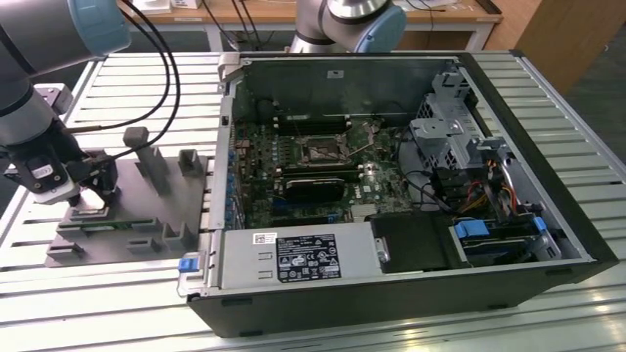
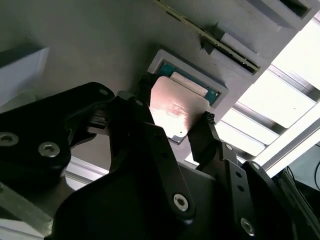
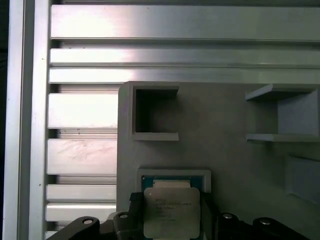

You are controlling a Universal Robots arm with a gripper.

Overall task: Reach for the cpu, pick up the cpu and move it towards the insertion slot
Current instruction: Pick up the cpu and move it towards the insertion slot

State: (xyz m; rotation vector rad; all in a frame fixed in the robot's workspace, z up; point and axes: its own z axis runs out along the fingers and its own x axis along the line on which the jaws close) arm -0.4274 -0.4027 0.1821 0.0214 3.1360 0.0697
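Fingers (image 2: 150,145) clamped on opposite edges of the cpu (image 2: 172,107), silvery top facing up. Cpu sits at the square pocket of the grey fixture (image 3: 225,160) on the slatted worktop (image 1: 137,73); lifted clear or not, cannot tell. Insertion slot (image 1: 321,150) well apart, inside the open computer case (image 1: 411,293).

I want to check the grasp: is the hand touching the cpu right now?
Touching. In the second wrist view the fingers of the hand press on opposite edges of the cpu, with no gap showing at either.
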